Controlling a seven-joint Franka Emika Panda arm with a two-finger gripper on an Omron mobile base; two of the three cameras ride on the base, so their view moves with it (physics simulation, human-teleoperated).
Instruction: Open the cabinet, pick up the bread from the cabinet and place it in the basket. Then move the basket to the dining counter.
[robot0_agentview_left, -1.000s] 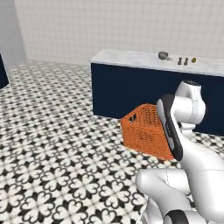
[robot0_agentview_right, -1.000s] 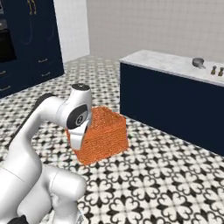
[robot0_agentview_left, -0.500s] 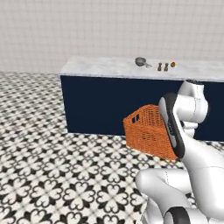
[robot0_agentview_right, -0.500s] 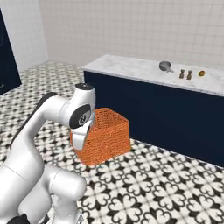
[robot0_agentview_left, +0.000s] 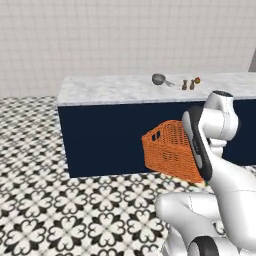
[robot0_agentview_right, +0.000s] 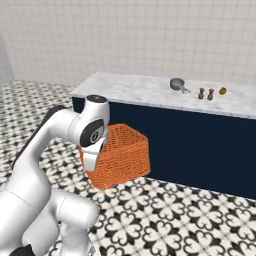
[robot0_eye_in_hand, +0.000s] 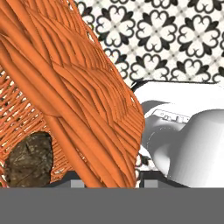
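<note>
The orange basket (robot0_agentview_left: 172, 149) hangs in the air in front of the arm, above the patterned floor (robot0_agentview_left: 60, 210) and just before the navy face of the long marble-topped table (robot0_agentview_left: 115, 90); in the left base view the arm's upper link covers its right end, and in the right base view the basket (robot0_agentview_right: 122, 156) sits just behind the arm's wrist, tilted so that one corner dips toward the floor; its rim lies lower than the table top. In the hand view the woven wall of the basket (robot0_eye_in_hand: 74, 87) runs close across the left half, and the brown bread (robot0_eye_in_hand: 28, 159) lies inside it at the lower left, seen over the rim, pressed against the weave; the tiled floor (robot0_eye_in_hand: 175, 35) shows beyond the basket's edge at the upper right. The fingers show at the bottom of the hand view, standing apart with the basket's rim between them, and the basket rides at the hand. On the table top, toward its right end, lie a small grey pan (robot0_agentview_right: 177, 84), two little dark shakers (robot0_agentview_right: 205, 93) standing side by side, and a small round red and yellow thing (robot0_agentview_right: 223, 91) just beside them; the white tiled wall (robot0_agentview_left: 125, 35) rises behind the table.
</note>
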